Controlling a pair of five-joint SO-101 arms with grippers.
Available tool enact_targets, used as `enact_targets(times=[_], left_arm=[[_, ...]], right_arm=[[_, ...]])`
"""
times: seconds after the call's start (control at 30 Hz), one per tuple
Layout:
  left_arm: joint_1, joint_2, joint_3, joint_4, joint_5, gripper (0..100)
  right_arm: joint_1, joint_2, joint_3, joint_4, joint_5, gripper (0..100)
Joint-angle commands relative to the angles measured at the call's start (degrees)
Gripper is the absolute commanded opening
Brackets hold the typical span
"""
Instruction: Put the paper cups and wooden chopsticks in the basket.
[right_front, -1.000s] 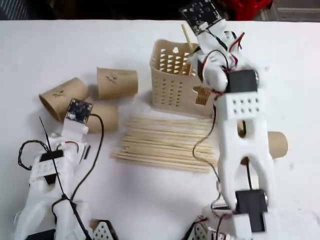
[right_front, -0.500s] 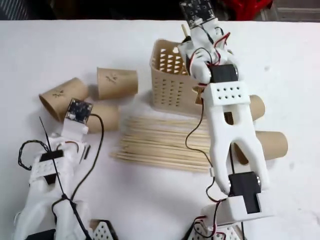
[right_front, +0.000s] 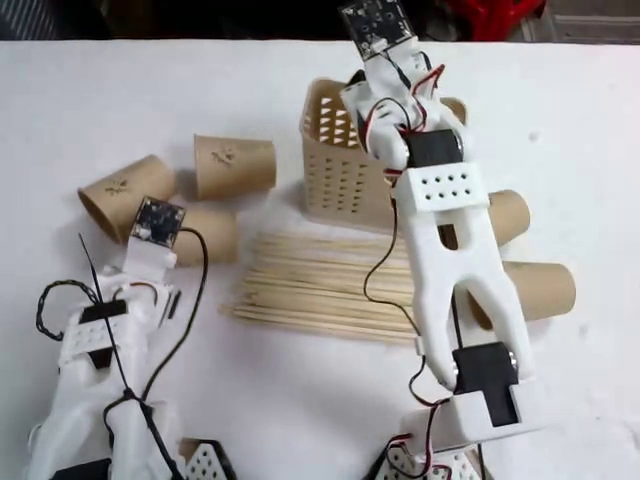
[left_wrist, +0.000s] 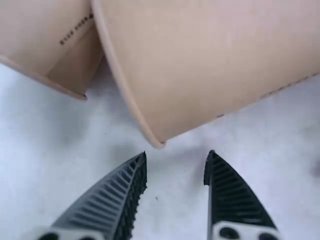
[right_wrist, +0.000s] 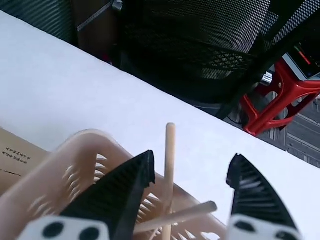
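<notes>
Right wrist view puts our right gripper (right_wrist: 192, 157) spread open above the basket (right_wrist: 80, 137), with chopsticks (right_wrist: 170, 150) standing ungripped inside, between its jaws. We should lift straight up, clear of sticks and rim, lest the basket tip. Our left gripper (left_wrist: 176, 156), also open, sits just short of a paper cup (left_wrist: 200, 65) lying on its side.

Left arm (right_front: 100, 330) folded low, jaws slightly parted, right arm (right_front: 445, 240) stretched far forward, jaws wide apart
</notes>
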Motion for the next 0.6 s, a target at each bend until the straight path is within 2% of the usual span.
enact_targets(times=[0.0, 0.23, 0.4, 0.47, 0.57], left_arm=[[0.66, -2.24, -0.26, -1.23, -0.53, 20], [0.66, -2.24, -0.26, -1.23, -0.53, 20], [0.66, -2.24, -0.26, -1.23, -0.53, 20], [0.66, -2.24, -0.26, -1.23, -0.53, 20], [0.66, -2.24, -0.26, -1.23, -0.53, 20]], right_arm=[[0.84, -0.22, -0.53, -1.71, -0.53, 24.3], [2.95, 5.93, -0.62, -9.36, -0.53, 24.2], [3.74, 6.46, -0.7, -9.36, -0.7, 23.9], [4.62, 6.37, -0.97, -9.36, -0.97, 20.8], [5.85, 5.93, -1.05, -9.71, -0.62, 10.6]])
